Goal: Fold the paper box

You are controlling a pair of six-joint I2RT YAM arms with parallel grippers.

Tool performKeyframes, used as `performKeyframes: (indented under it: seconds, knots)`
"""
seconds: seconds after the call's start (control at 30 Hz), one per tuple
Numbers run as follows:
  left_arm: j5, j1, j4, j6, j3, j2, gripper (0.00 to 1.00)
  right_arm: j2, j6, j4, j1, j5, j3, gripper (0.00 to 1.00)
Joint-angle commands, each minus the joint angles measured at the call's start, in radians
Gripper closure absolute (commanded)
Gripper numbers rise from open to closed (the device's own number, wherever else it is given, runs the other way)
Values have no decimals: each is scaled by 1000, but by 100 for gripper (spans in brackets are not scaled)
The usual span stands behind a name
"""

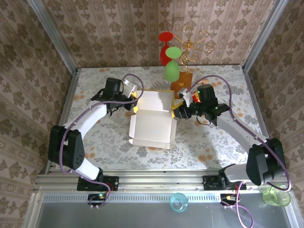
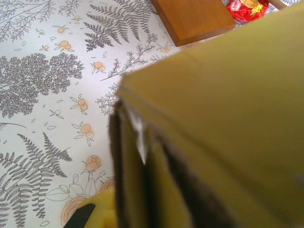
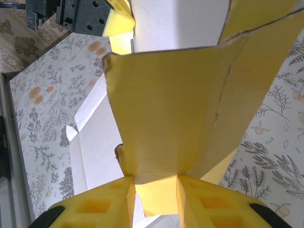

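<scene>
Your right gripper (image 3: 156, 190) has its yellow fingers (image 3: 102, 206) drawn close together. They stand on either side of the lower end of a yellow flap (image 3: 166, 118) of the paper box (image 1: 152, 124). From above, this gripper meets the box at its right wall.

Your left gripper (image 1: 135, 101) sits at the box's far left corner. In the left wrist view the box's mustard outer face is blurred and close to the lens, and one yellow finger (image 2: 97, 211) shows at the bottom edge. From these views you cannot tell whether that gripper is spread or clamped.

The box lies mid-table (image 1: 95, 85) between the two grippers, white inner side up. Its far part forms a shallow tray with low raised walls, and a white panel extends from it toward the near side. The faces in view are plain mustard and plain white.

Just behind the box's far right corner stands a wooden block (image 1: 182, 83) bearing a gold wire stand (image 1: 194, 45). A red glass (image 1: 165, 47) and a green glass (image 1: 172, 70) hang on the stand.

A red packet (image 2: 244, 8) lies beside the block in the left wrist view. It carries a yellow mark, but its print is too blurred to read.
</scene>
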Motion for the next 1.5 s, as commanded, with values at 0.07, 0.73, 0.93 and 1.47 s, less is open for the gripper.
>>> performKeyframes:
  seconds: [0.07, 0.73, 0.93, 1.47]
  knots:
    - [11, -16, -4, 22, 24, 2, 100, 55, -29, 6, 2, 34, 78, 68]
    - [-5, -22, 14, 13, -28, -48, 100, 149, 14, 127, 6, 201, 153, 62]
    - [-5, -27, 13, 10, -36, -57, 100, 169, 42, 148, 5, 172, 161, 68]
    - [-12, -27, 4, 14, -46, -74, 100, 157, 49, 174, -34, 189, 165, 60]
